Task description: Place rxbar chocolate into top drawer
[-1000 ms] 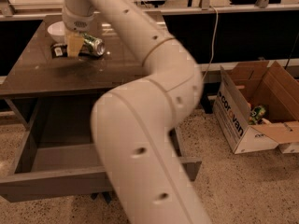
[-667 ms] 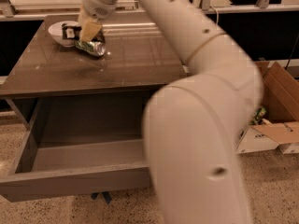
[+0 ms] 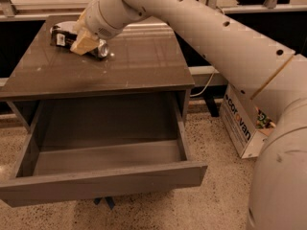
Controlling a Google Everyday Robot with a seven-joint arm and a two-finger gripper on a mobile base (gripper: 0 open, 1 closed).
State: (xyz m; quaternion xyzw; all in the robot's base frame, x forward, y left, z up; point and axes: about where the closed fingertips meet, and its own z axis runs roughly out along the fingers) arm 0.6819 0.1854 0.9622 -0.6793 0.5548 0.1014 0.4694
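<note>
Table (image 3: 120,75): bearing items at its far-left corner.
Top drawer (image 3: 105,176): standing pulled open under the front edge.
End effector (image 3: 85,43): hovering at the far-left corner; closed on the rxbar chocolate.
Rxbar chocolate (image 3: 61,34): held above the table by the end effector, long axis seemingly running along the far edge.

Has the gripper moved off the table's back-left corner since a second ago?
No. The gripper remains over the table's back-left corner, holding the rxbar chocolate.
</note>
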